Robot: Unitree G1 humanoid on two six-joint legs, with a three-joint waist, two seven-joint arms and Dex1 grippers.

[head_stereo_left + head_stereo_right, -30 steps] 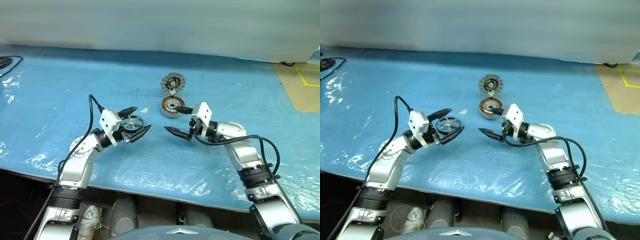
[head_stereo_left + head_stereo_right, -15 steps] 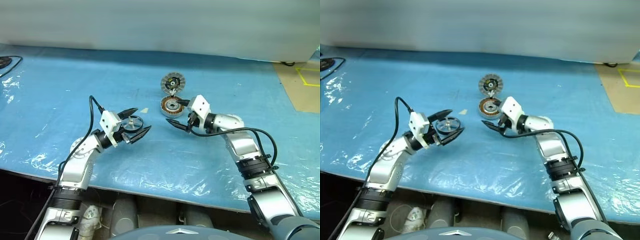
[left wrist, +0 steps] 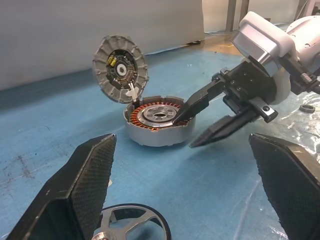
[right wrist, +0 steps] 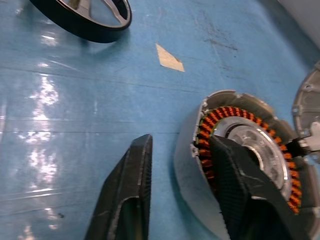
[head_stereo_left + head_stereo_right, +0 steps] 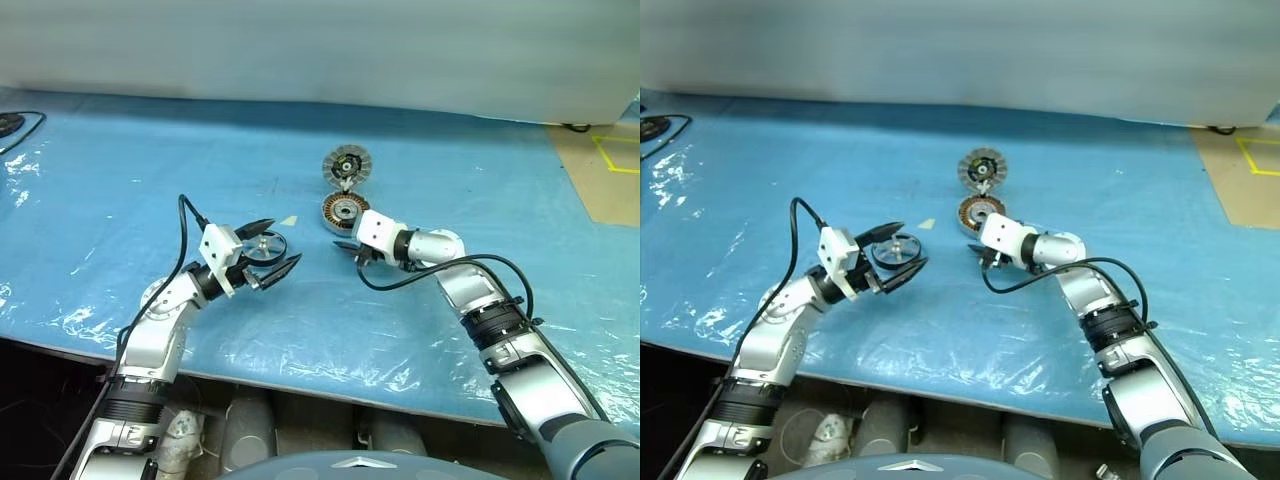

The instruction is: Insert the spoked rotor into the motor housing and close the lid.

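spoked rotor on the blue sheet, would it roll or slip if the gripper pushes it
The dark spoked rotor with silvery spokes lies flat, so it would probably slide, not roll. The glossy blue plastic sheet looks slick. Its thick rim suggests a stiff part.

Spoked rotor (image 3: 131,223) cut by frame edge; lid (image 4: 309,102) cropped; right hand (image 5: 352,247) fingertips too small.

Head stereo pair: high, facing forward and down over the bench (image 5: 120,170). Wrist views: low, close, from opposite sides; both share the motor housing (image 3: 159,120) near mid-bench.
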